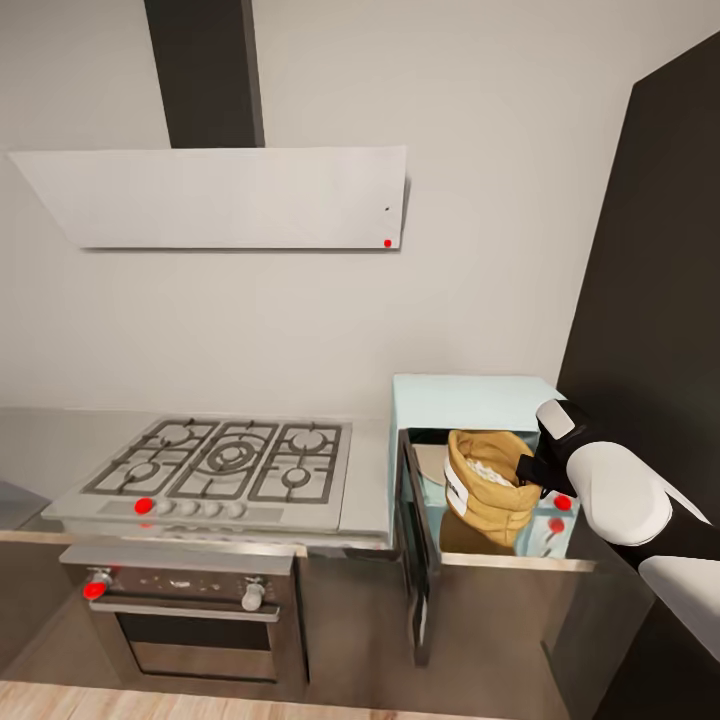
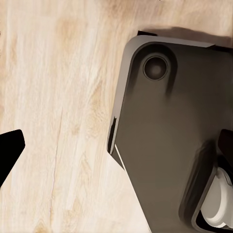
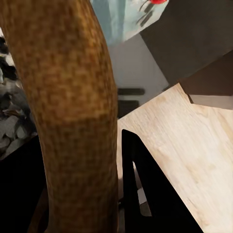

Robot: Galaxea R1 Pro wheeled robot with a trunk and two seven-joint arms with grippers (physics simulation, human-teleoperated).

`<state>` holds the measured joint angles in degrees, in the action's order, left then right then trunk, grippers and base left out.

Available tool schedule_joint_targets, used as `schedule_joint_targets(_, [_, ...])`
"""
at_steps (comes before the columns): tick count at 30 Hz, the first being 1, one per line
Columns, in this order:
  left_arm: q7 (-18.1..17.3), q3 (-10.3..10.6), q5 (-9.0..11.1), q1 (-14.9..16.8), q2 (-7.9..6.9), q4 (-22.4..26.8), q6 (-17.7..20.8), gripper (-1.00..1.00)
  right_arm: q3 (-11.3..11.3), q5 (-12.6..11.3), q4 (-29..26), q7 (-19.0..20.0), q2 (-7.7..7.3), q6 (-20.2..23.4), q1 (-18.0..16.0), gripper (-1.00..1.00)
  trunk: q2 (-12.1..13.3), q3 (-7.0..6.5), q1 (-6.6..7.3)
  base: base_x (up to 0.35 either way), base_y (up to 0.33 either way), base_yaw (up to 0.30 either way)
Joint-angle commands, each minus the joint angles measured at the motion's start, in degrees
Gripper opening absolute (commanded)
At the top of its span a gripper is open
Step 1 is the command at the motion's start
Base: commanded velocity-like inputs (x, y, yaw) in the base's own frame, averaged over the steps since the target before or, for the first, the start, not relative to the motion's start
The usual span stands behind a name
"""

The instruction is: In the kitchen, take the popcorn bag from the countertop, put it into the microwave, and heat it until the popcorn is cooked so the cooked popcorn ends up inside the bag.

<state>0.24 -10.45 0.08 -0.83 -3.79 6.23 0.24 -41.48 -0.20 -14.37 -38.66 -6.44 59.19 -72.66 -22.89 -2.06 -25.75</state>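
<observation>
Kitchen countertop (image 1: 40, 430) | right gripper (image 1: 530, 468) pinches popcorn bag (image 1: 490, 495) rim in front of microwave (image 1: 470, 400) opening | left jaws unclear

My head camera looks forward and down across the gas hob (image 1: 225, 462) toward the far wall, with the open microwave (image 1: 478, 402) on the right. My right wrist camera sits close against the popcorn bag (image 3: 68, 111), which both views share. My left wrist camera faces down at the wooden floor (image 2: 53, 121).

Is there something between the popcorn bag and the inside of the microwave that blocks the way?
Nothing visible does. The microwave door is swung open, and the popcorn bag, held by the right claw, is already at its opening.
</observation>
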Motion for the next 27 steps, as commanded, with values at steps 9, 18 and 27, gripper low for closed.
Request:
schedule_joint_targets(9, [0.0, -0.2, 0.0, 0.0, 0.02, 0.1, 0.2, 1.00, -0.3, -0.1, 0.0, -0.3, 0.02, 0.1, 0.0, -1.00, 0.0, 0.01, -0.03, 0.122, 0.001, 0.000])
schedule_joint_targets(18, [0.0, -0.2, 0.0, 0.0, 0.03, 0.1, 0.0, 1.00, -0.3, -0.1, 0.0, -0.3, 0.02, 0.2, 0.0, -1.00, 0.0, 0.01, -0.03, 0.122, 0.000, 0.000])
schedule_joint_targets(27, [0.0, -0.2, 0.0, 0.0, 0.05, 0.1, 0.0, 1.00, -0.3, -0.1, 0.0, -0.3, 0.02, 0.2, 0.0, -1.00, 0.0, 0.01, -0.03, 0.005, 0.000, 0.000])
